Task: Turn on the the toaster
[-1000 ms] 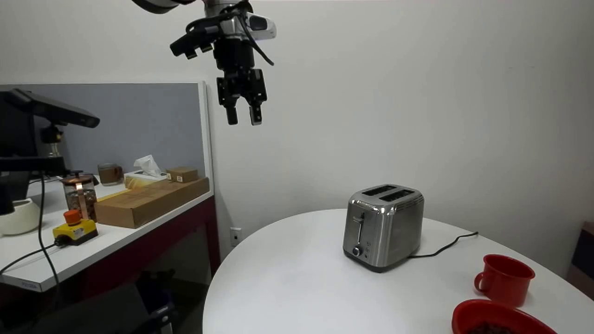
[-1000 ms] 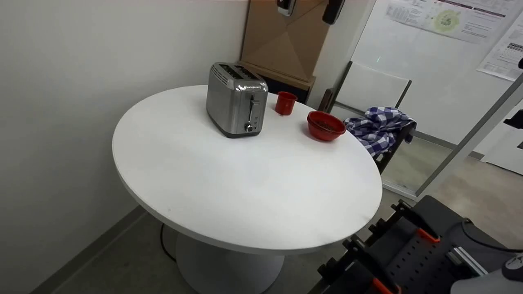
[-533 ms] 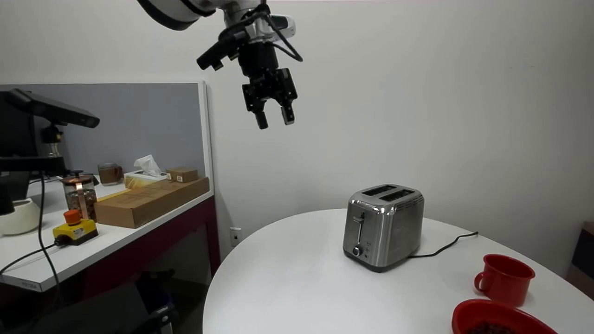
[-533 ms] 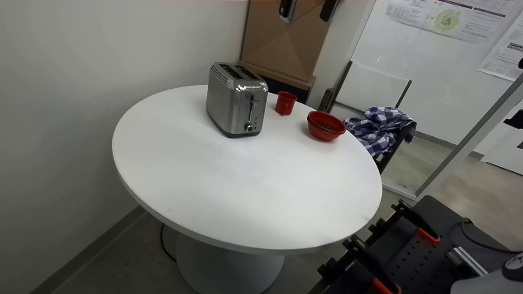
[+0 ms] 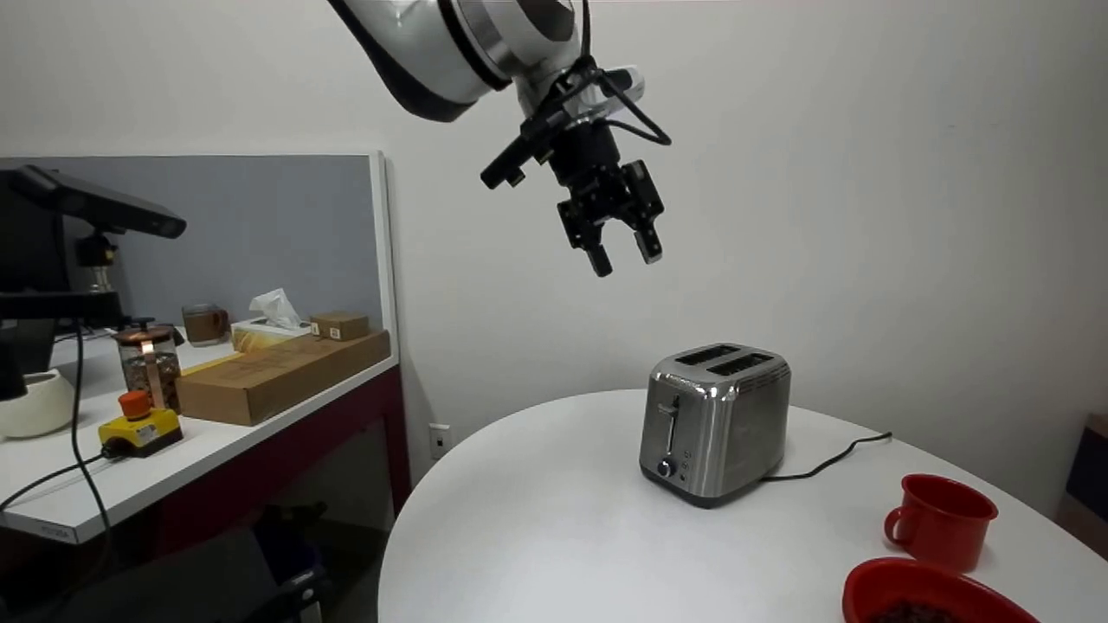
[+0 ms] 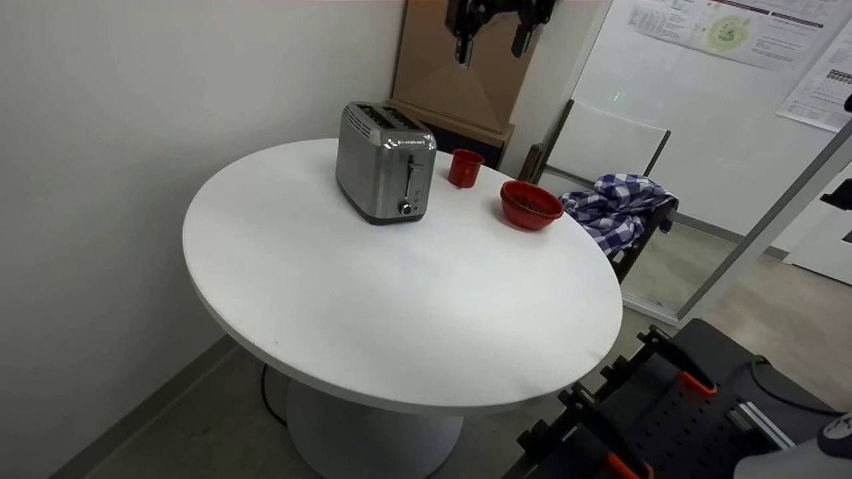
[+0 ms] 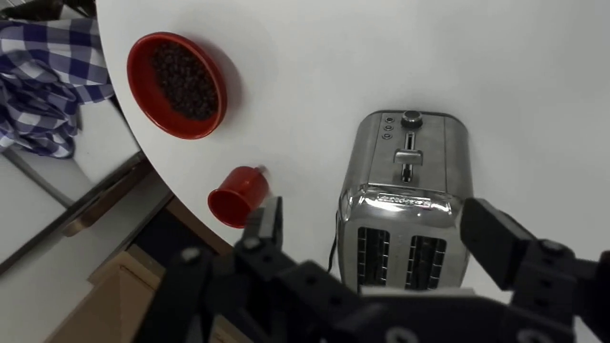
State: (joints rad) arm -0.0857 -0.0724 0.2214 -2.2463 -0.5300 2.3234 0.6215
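Note:
The steel toaster (image 5: 746,433) stands upright on the white round table and also shows in an exterior view (image 6: 363,166). Its front lever (image 5: 668,410) sits in the upper part of its track, above a round dial (image 5: 666,468). In the wrist view the toaster (image 7: 402,224) lies below and between my fingers, with the lever (image 7: 408,157) and dial (image 7: 411,120) facing away from the gripper base. Its two slots look dark. My gripper (image 5: 624,257) is open and empty, tilted, in the air above the toaster and apart from it. It also shows in an exterior view (image 6: 492,51).
A red mug (image 5: 948,523) and a red bowl (image 6: 529,206) with dark bits stand beside the toaster. The cord (image 5: 831,463) runs behind it. A wall (image 5: 866,216) rises behind the table (image 6: 399,319). A side desk holds a long box (image 5: 286,372).
My gripper has moved right toward the toaster, lowered and tilted in an exterior view, and come further down into the other. It stays open. The toaster has not moved.

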